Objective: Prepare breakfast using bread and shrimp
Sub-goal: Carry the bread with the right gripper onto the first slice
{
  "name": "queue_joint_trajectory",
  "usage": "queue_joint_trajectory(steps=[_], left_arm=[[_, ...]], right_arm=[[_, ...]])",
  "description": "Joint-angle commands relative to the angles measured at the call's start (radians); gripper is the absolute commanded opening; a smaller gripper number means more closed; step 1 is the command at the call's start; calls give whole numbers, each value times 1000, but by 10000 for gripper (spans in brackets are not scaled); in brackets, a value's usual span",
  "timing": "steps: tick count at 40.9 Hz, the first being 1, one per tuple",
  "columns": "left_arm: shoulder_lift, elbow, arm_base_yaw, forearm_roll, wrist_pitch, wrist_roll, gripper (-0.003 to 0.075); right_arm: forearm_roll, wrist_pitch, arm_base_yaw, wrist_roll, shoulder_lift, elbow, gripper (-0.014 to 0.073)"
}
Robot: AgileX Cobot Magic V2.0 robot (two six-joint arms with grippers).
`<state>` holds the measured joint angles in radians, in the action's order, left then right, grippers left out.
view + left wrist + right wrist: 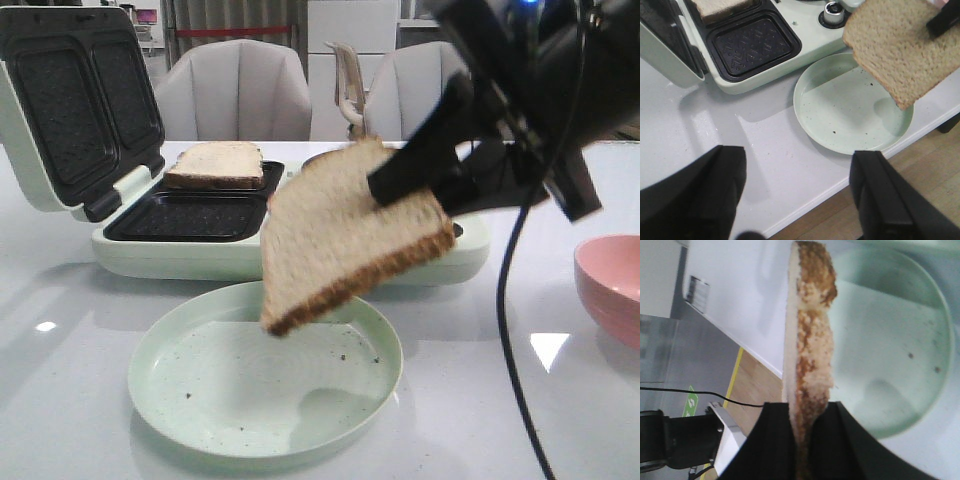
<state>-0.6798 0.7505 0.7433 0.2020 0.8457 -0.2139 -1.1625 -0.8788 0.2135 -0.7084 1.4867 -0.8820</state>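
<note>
The right tool [440,185] pinches one bread slice [350,235] by its edge, tilted above the green plate [180,400], probably bound for the sandwich maker [200,245]; the left tool [795,195] hangs wide, empty.

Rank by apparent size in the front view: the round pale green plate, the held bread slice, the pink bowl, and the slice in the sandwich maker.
1. Round pale green plate.
2. Held bread slice; nearer the camera, so inflated.
3. Slice in the sandwich maker.
Pink bowl: cut off at the edge, unrankable.

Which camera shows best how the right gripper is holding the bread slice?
Right wrist view: both fingers of the right gripper pinch the held slice edge-on. Front view shows it hanging tilted above the plate; left wrist view shows only one fingertip on it.
</note>
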Motion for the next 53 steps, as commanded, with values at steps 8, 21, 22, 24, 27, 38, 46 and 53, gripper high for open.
queue_joint_trajectory(steps=[8, 21, 22, 24, 27, 38, 46, 53], left_arm=[[2, 26, 7, 15, -78, -8, 498], [2, 26, 7, 15, -78, -8, 498], [2, 26, 7, 15, -78, -8, 498], [2, 26, 7, 15, -78, -8, 498], [2, 26, 7, 15, -78, -8, 498], [2, 26, 7, 15, -78, -8, 498], [2, 26, 7, 15, -78, -8, 498], [2, 26, 7, 15, -78, -8, 498]], right_arm=[[-315, 115, 106, -211, 20, -175, 53], [-432, 187, 171, -253, 280, -406, 53], [-433, 187, 172, -253, 305, -431, 53], [-433, 186, 175, -253, 349, -475, 53], [-433, 185, 178, -253, 414, -541, 55], [-433, 187, 186, -253, 583, -694, 94], [-433, 202, 186, -253, 617, -716, 544], [-433, 196, 185, -253, 617, -717, 587]])
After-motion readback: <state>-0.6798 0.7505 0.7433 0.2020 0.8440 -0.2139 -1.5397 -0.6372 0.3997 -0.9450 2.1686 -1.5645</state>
